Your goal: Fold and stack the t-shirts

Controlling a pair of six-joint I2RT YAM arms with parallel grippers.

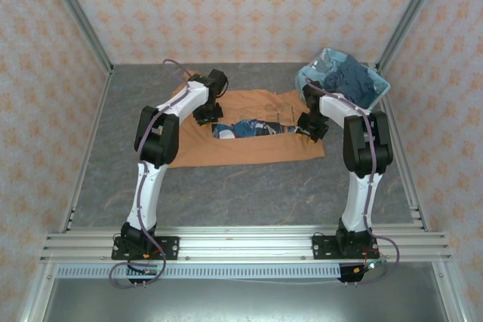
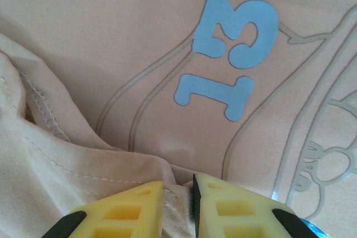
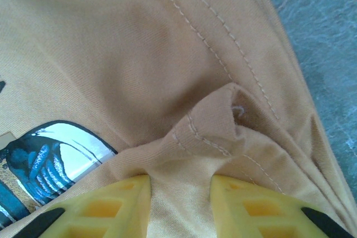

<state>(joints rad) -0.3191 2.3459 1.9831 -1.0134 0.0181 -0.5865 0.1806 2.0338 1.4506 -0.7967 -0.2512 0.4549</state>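
Observation:
An orange-tan t-shirt (image 1: 249, 150) lies spread on the grey table, its dark multicoloured print (image 1: 253, 128) facing up in the middle. My left gripper (image 1: 207, 116) is at the shirt's far left part. In the left wrist view its yellow fingers (image 2: 134, 207) are closing on a seamed fold of the orange cloth (image 2: 83, 160), beside a blue "13" print (image 2: 228, 54). My right gripper (image 1: 311, 127) is at the shirt's right edge. In the right wrist view its fingers (image 3: 125, 202) are part open over a bunched hem (image 3: 212, 132) of the same shirt.
A light blue slotted basket (image 1: 381, 90) stands at the back right, holding a dark navy t-shirt (image 1: 351, 81) and a pale blue one (image 1: 330, 58). Bare grey table (image 1: 249, 194) lies between the shirt and the arm bases. Metal frame posts edge the table.

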